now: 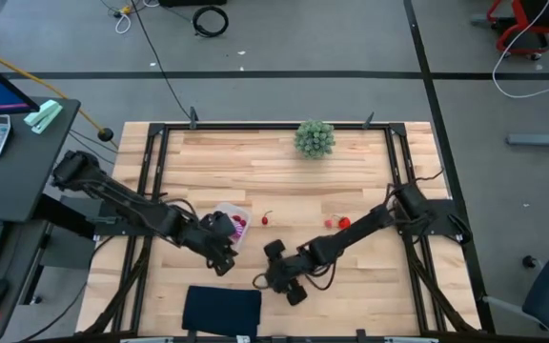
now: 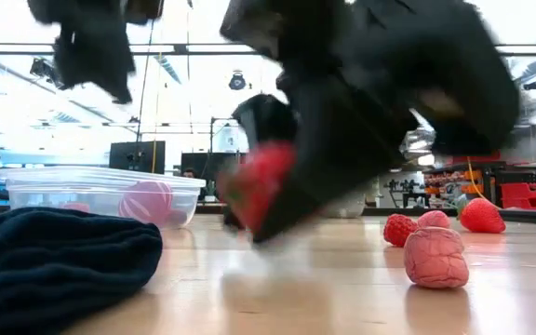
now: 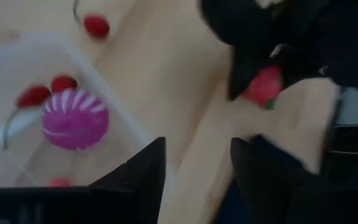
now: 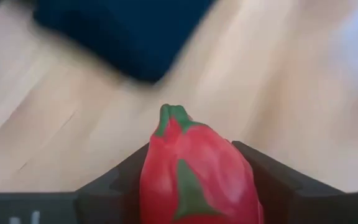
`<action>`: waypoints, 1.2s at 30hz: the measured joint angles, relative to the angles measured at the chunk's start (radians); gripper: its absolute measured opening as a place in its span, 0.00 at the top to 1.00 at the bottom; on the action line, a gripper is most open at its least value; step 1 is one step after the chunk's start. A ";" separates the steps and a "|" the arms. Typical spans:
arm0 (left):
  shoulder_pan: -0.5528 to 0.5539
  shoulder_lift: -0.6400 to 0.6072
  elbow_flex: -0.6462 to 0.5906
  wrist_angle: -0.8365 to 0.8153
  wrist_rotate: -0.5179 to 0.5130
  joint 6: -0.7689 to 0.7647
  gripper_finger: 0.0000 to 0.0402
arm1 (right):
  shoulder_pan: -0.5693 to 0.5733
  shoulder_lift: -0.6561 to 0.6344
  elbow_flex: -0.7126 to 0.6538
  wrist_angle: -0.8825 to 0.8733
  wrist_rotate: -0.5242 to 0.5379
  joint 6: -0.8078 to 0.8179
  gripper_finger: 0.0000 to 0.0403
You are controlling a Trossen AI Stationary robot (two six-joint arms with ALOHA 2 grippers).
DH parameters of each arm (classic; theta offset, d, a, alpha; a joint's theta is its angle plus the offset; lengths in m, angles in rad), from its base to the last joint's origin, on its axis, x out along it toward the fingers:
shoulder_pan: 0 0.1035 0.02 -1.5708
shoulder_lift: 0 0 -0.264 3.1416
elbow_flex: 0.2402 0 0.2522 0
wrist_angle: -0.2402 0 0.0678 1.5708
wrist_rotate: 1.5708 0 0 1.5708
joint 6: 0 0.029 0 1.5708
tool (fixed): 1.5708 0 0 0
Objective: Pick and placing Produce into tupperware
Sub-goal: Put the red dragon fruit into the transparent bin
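My right gripper (image 1: 267, 276) is shut on a red toy piece with green leaves (image 4: 194, 174), low over the table's near middle, by the dark blue pad (image 1: 222, 310). My left gripper (image 3: 197, 152) is open and empty, hovering by the near side of the clear tub (image 1: 232, 225). The tub rests on the table and holds a purple-white ball (image 3: 75, 119) and small red berries (image 3: 33, 96). One berry (image 1: 265, 219) lies on the wood just to the right of the tub. More red pieces (image 1: 337, 222) lie to the right. My right gripper pinches the red piece by its two sides (image 4: 151, 180) between its two fingers. The piece's green leafy end (image 4: 173, 115) sticks out past the fingertips. In the low view the piece (image 2: 259, 186) slants down close over the table; whether it touches the wood I cannot tell.
A green bushy plant (image 1: 315, 138) stands at the table's far edge. In the low view a pink lumpy piece (image 2: 435, 256) and red strawberry-like pieces (image 2: 398, 228) lie on the right. The dark blue pad (image 2: 54, 261) lies at the near edge.
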 joint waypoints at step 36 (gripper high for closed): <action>0.188 -0.451 0.259 -0.298 -0.382 0.415 0.59 | -0.334 0.356 0.535 0.151 -0.151 -0.096 0.42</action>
